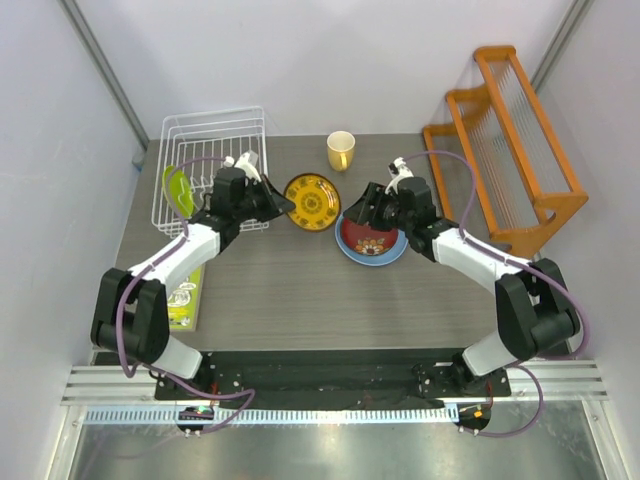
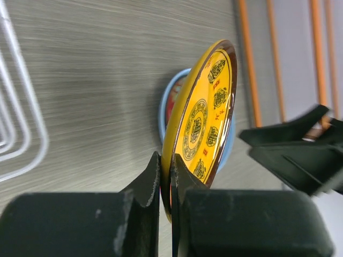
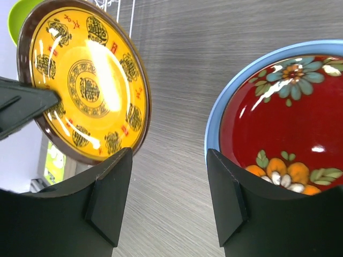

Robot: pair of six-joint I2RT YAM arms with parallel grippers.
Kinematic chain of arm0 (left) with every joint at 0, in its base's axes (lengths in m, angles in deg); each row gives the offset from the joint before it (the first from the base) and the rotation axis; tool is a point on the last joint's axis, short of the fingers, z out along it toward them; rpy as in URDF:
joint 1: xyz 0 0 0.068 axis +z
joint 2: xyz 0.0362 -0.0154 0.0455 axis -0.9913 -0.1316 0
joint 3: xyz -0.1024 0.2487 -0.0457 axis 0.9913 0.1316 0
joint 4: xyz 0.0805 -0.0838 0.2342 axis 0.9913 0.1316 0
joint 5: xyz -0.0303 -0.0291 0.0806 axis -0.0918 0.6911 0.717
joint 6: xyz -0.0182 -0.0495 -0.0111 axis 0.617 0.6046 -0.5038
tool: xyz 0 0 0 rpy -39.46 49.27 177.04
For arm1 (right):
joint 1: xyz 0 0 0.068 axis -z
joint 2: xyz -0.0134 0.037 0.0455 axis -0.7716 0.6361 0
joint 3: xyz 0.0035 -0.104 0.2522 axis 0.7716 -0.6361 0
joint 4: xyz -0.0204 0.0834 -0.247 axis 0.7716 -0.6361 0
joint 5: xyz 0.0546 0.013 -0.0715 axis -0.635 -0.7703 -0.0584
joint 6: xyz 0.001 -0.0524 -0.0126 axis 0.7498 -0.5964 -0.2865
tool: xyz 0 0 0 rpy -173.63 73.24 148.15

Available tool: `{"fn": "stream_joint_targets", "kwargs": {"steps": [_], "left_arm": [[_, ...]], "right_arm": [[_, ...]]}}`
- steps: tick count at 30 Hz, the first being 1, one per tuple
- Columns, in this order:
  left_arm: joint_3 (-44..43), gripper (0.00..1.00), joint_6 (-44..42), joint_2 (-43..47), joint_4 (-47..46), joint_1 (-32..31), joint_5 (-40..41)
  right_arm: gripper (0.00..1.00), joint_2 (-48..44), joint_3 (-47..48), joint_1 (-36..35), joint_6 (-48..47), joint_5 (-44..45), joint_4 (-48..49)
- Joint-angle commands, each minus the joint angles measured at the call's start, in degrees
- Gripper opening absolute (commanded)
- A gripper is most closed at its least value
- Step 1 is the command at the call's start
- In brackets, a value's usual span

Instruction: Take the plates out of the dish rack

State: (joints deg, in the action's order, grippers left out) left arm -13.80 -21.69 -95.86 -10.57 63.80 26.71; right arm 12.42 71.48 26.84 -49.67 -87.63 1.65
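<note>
My left gripper (image 1: pixel 283 203) is shut on the rim of the yellow patterned plate (image 1: pixel 312 201) and holds it tilted above the table, right of the white wire dish rack (image 1: pixel 210 135). In the left wrist view the plate (image 2: pixel 206 115) stands edge-on between my fingers (image 2: pixel 147 179). The red floral plate (image 1: pixel 372 240) lies on the light blue plate (image 1: pixel 347 248) on the table. My right gripper (image 1: pixel 358 212) is open and empty over their left edge; its view shows the yellow plate (image 3: pixel 86 80) and red plate (image 3: pixel 284 123). The lime green plate (image 1: pixel 177 190) stands in the rack.
A yellow cup (image 1: pixel 341 150) stands at the back middle. An orange wooden slatted rack (image 1: pixel 510 130) stands at the back right. A green and white sheet (image 1: pixel 187 295) lies at the table's left edge.
</note>
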Motion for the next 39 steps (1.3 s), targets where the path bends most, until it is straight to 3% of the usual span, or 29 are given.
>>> {"fn": "stream_joint_targets", "kwargs": {"steps": [1,9,11,12,14,16,17,19,20,22,23,31,39], "left_arm": [[2.11,0.0,6.82,0.02,-12.51,0.35,-8.29],[5.72,0.0,10.68,-1.83,-19.19,0.26,-13.13],[5.98,0.0,10.77,-2.18,-19.54,0.26,-13.31],[6.16,0.0,10.77,-2.18,-19.55,0.26,-13.22],[6.25,0.02,10.6,-2.0,-19.28,0.26,-12.78],[6.16,0.19,10.25,-1.92,-18.67,0.26,-11.82],[6.16,0.46,9.99,-1.83,-18.32,0.26,-11.38],[5.55,0.56,8.06,-1.65,-15.79,0.26,-9.54],[5.29,0.7,7.27,-1.57,-14.29,0.35,-8.48],[4.58,0.78,4.98,-0.69,-9.65,0.26,-3.85],[4.49,0.95,2.8,-0.08,-8.22,0.26,-1.99],[3.97,0.99,-7.94,9.15,5.04,0.35,17.52],[6.16,1.0,-13.65,21.01,10.07,0.26,41.5]], "right_arm": [[0.63,1.86,-0.41,-0.6,3.66,-3.27,8.61],[0.6,5.03,-1.38,-0.6,6.04,-5.56,14.24],[0.46,5.73,-1.38,-0.6,6.13,-5.91,14.59],[0.26,5.74,-1.38,-0.6,6.13,-5.82,14.77],[0.01,5.21,-1.73,-0.6,6.13,-5.47,14.86],[0.01,4.42,-2.0,-0.6,5.43,-4.6,13.64],[0.01,3.29,-2.08,-0.51,4.73,-2.68,12.84],[0.01,1.79,-2.17,-0.33,3.76,-0.21,9.78],[0.01,0.13,-2.17,-0.16,3.06,2.07,8.72],[0.01,-1.2,-2.43,0.8,2.18,4.1,5.3],[0.01,-1.9,-2.78,1.33,1.83,4.72,4.58],[0.01,-7.01,-6.74,12.57,0.16,2.71,-1.48],[0.01,-3.76,-6.66,15.84,-0.55,-1.34,-3.34]]}}
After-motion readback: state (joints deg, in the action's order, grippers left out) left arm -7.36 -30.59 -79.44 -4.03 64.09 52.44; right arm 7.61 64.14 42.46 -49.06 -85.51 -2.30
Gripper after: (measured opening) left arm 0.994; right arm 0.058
